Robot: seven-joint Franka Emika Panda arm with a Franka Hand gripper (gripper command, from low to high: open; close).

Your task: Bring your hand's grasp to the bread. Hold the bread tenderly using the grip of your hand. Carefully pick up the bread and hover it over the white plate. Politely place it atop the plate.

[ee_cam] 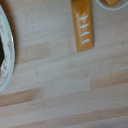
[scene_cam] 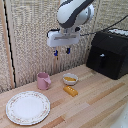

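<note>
A pale wooden tabletop point(scene_cam: 95, 102) backed by a woven reed screen point(scene_cam: 30, 40) is your workspace. The bread point(scene_cam: 70, 90) lies flat on the wood, just in front of the small white bowl point(scene_cam: 70, 78) and right of the pink mug point(scene_cam: 43, 80) — its long axis runs diagonally, far-left to near-right in the exterior view. The wrist view shows its scored top point(ee_cam: 83, 27) free of anything touching it. Your hand point(scene_cam: 61, 51) hangs well above, a little to the exterior view's left of the bread, fingertips apart and holding nothing. I judge you must descend and set the jaws across the short width — the white plate point(scene_cam: 28, 107) waits near-left, well apart.
</note>
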